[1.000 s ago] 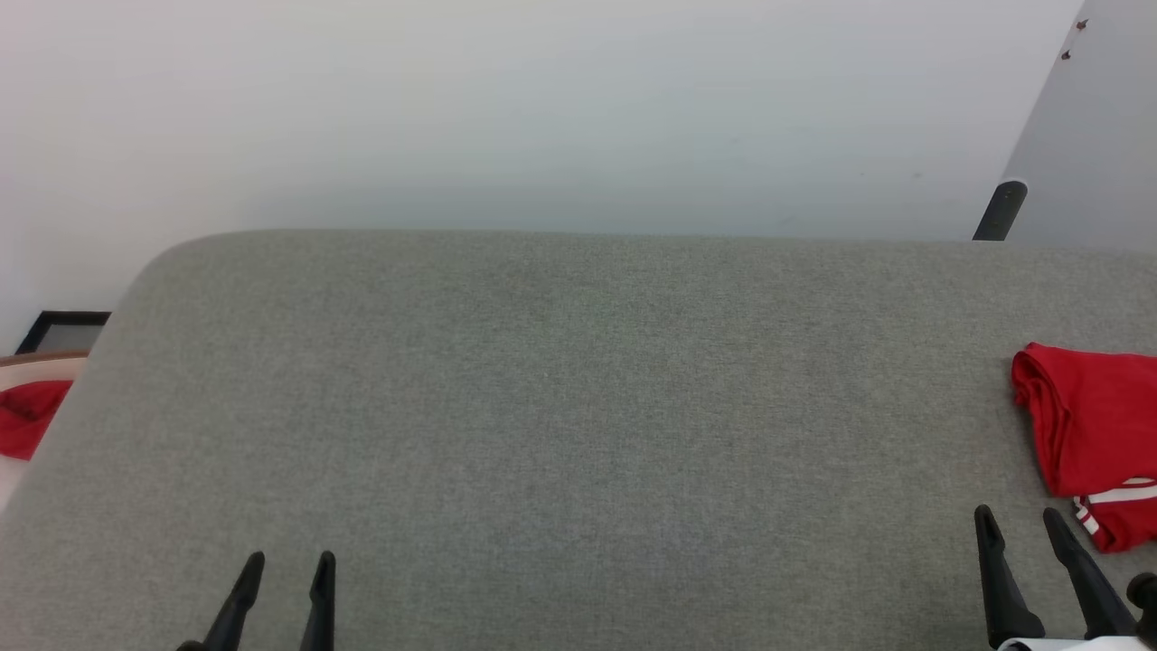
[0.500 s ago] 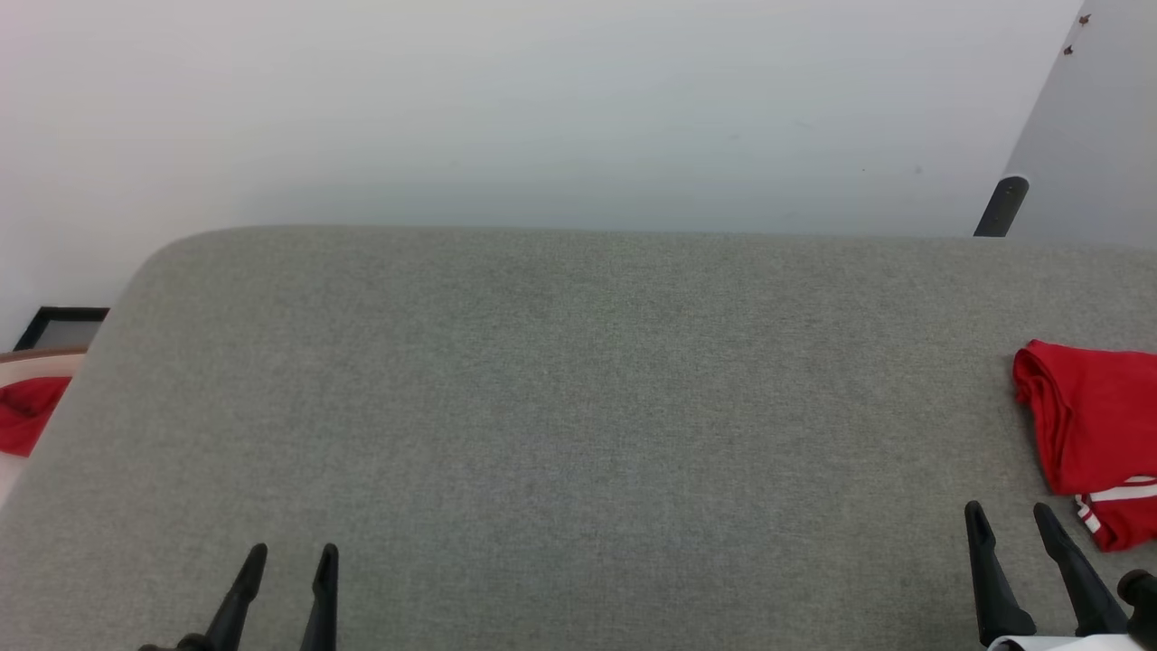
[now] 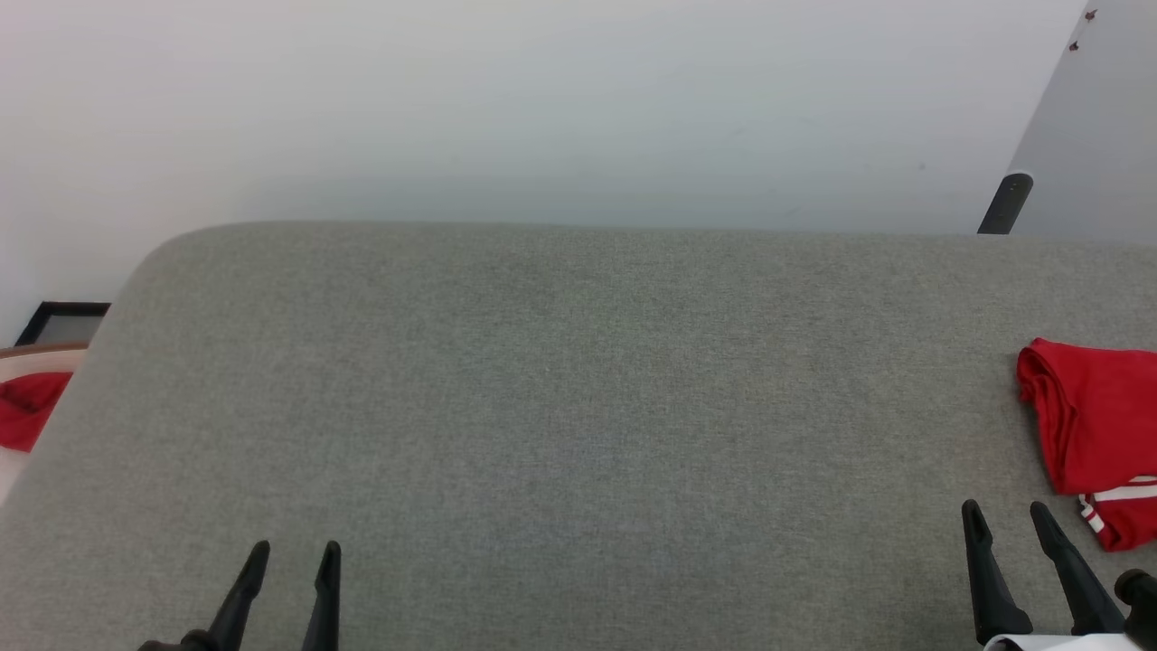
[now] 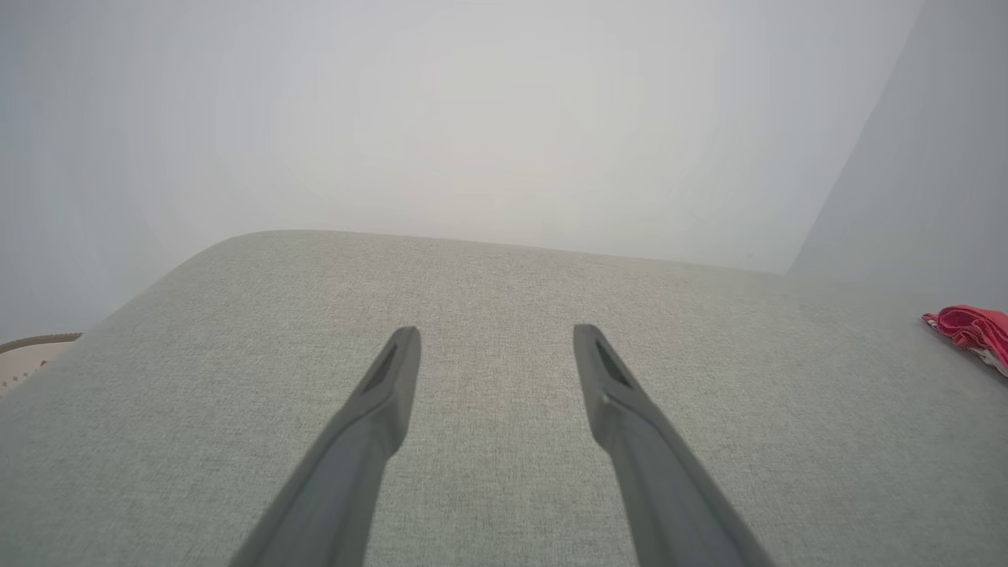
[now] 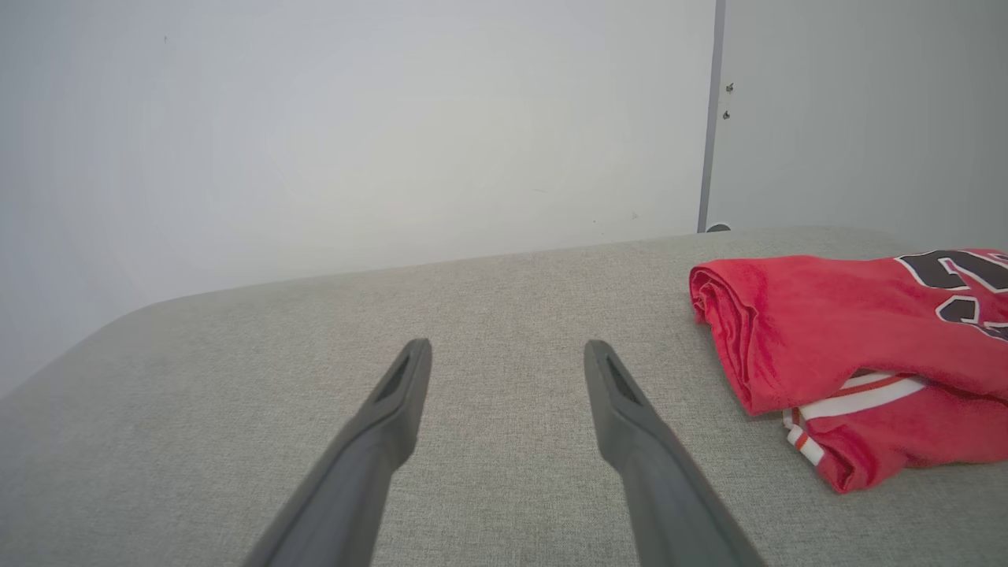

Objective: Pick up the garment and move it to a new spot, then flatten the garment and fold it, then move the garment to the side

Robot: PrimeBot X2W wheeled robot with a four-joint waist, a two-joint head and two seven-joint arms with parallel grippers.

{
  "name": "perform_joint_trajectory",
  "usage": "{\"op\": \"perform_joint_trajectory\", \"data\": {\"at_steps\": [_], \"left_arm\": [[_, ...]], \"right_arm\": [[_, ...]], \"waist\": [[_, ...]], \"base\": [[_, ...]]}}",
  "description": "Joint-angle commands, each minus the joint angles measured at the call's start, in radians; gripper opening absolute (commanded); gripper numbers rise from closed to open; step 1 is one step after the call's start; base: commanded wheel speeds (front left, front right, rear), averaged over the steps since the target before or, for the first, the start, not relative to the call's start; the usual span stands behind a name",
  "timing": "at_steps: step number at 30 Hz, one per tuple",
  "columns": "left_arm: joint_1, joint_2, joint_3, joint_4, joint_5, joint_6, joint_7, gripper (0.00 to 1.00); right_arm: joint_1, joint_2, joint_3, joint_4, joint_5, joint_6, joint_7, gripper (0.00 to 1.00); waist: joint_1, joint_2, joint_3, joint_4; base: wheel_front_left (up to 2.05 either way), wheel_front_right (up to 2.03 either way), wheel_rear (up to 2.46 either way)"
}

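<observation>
Garment [image 5: 819, 331]: red shirt, folded over into a compact bundle at the far right of the grey surface [image 3: 578, 380], partly cut by the head view's right edge. Thick rounded fold along its left side, black white-outlined numbers on top, red-and-white striped trim poking out from under the near edge. Lies flat on the surface, nothing holding it.

Handling, as a guess: soft, light, limp knit. Not fragile and not slippery on this woven top, but the layers will probably slide and sag open if lifted by one layer. Best hold looks like the thick rolled left edge, pinching all the layers at once, or two spread points along that edge with both arms. Avoid the loose trim flap, which would likely peel away alone.

Right gripper [image 3: 1003, 508]: fingers spread, nothing between them, well above the surface, just beside the shirt's near-left corner but apart from it. Left gripper [image 3: 296, 548]: also spread and empty, well apart from the shirt at the lower left.

Beyond that: a plain pale wall [image 3: 542, 108] behind, a dark post [image 3: 1003, 203] at the far right, and a plain red cloth scrap [image 3: 27, 407] off the surface's left edge, not part of the job.
</observation>
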Motion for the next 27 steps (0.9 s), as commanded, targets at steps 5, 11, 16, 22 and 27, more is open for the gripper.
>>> {"op": "perform_joint_trajectory", "data": {"at_steps": [5, 11, 16, 22, 27], "left_arm": [[-0.009, -0.004, 0.003, 0.002, 0.006, 0.001, 0.001, 1.0], [-0.011, -0.006, 0.006, 0.003, 0.006, 0.001, 0.001, 1.0], [-0.009, -0.008, 0.011, -0.001, 0.008, 0.001, 0.001, 1.0], [-0.006, -0.015, 0.022, 0.002, -0.005, 0.001, 0.001, 1.0], [0.011, -0.033, 0.011, 0.037, -0.008, 0.0, 0.001, 0.0]], "right_arm": [[-0.015, -0.001, 0.002, 0.003, 0.009, -0.001, -0.006, 1.0], [-0.019, 0.001, 0.007, 0.007, 0.014, -0.001, -0.008, 1.0], [-0.016, 0.003, 0.008, 0.01, 0.017, -0.001, -0.011, 1.0], [-0.022, 0.003, 0.015, 0.014, 0.016, -0.001, -0.015, 1.0], [-0.004, 0.006, 0.012, 0.049, 0.015, 0.0, -0.008, 0.0]], "waist": [[0.0, -0.0001, 0.0, -0.001], [0.0, -0.0001, 0.0, -0.001], [0.0, -0.0001, 0.002, -0.003], [0.0, -0.0001, 0.003, -0.004], [0.0001, -0.0001, 0.003, -0.005]], "base": [[0.0, 0.0, 0.0], [0.0, 0.0, 0.0], [0.0, 0.0, 0.0], [0.0, 0.0, 0.0], [0.0, 0.0, 0.0]]}}
